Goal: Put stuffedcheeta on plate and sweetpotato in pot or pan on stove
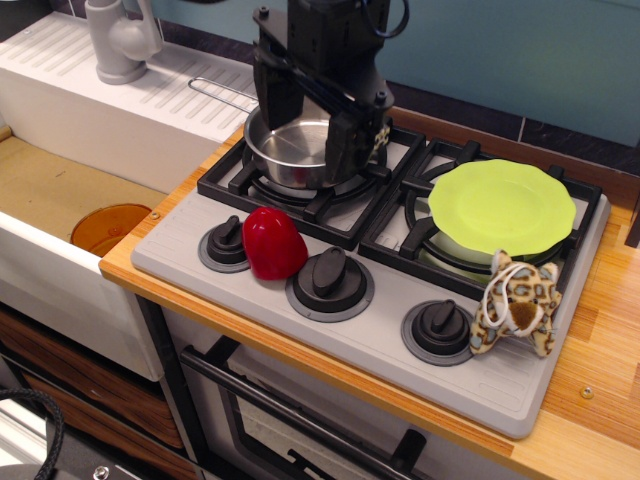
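Well forward of the open, empty end effector [312, 128] above the pan [292, 155], the sweetpotato [273, 243] between two knobs.

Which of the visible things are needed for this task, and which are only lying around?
Needed:
stuffedcheeta
plate
sweetpotato
pan
stove
gripper, above the pan

Lying around:
orange disc in the sink
grey faucet
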`<state>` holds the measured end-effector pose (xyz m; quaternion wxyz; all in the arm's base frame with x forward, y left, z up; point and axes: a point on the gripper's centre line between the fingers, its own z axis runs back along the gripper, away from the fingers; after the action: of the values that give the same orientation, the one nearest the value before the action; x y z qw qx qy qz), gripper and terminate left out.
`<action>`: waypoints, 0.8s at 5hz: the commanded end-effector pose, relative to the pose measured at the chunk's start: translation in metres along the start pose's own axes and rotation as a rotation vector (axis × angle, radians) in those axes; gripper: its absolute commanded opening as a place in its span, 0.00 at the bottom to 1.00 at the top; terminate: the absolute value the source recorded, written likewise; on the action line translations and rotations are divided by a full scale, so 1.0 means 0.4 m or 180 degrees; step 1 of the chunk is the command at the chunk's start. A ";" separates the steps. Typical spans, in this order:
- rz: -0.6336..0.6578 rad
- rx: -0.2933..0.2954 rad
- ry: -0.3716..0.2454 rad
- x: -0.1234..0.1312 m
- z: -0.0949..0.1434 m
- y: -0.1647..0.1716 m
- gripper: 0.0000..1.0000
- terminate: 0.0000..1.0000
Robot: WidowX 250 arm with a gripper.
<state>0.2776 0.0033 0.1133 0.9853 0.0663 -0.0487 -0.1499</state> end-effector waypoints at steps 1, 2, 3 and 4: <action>0.0207 0.0026 -0.0092 0.019 0.031 -0.129 1.00 0.00; 0.0319 0.0027 -0.0054 0.021 0.042 -0.197 1.00 0.00; 0.0412 -0.0060 -0.0068 0.032 0.045 -0.265 1.00 0.00; 0.0495 -0.0118 -0.0152 0.049 0.032 -0.326 1.00 0.00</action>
<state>0.2490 -0.1260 0.0949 0.9943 0.0497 -0.0536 -0.0771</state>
